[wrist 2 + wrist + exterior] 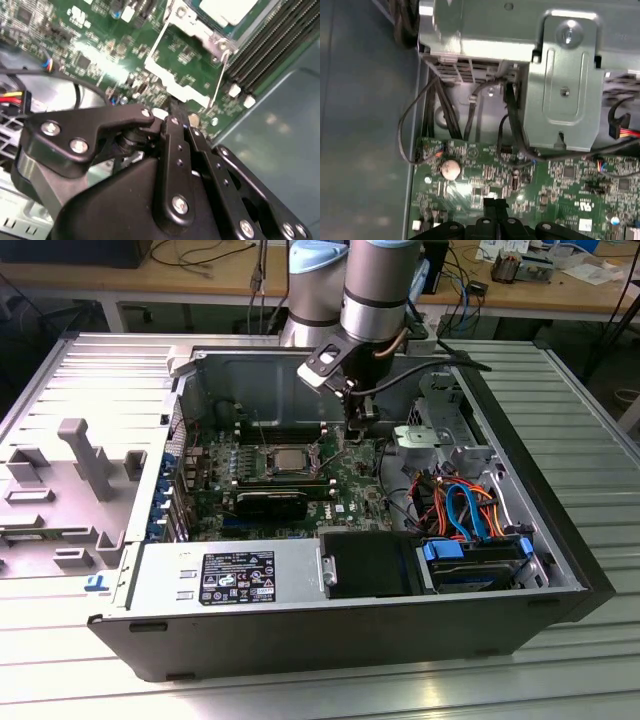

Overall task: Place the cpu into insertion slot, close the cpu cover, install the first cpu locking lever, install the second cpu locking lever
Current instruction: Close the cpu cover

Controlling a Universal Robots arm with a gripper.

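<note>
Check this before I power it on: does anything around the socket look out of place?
A thin wire lever sits clear of the cpu cover, seemingly unlatched, near the gripper. Nothing looks damaged.

There is one computer case, one green board, one cpu, one coin battery and one power supply.

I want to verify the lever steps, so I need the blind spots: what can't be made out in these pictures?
- cpu: second wrist view, mostly cut off by the picture's edge.
- Locking levers: second wrist view, thin wires whose ends are too small to tell whether they are hooked.
- Board under the pincer: second wrist view, hidden by the pincer's black body.
</note>
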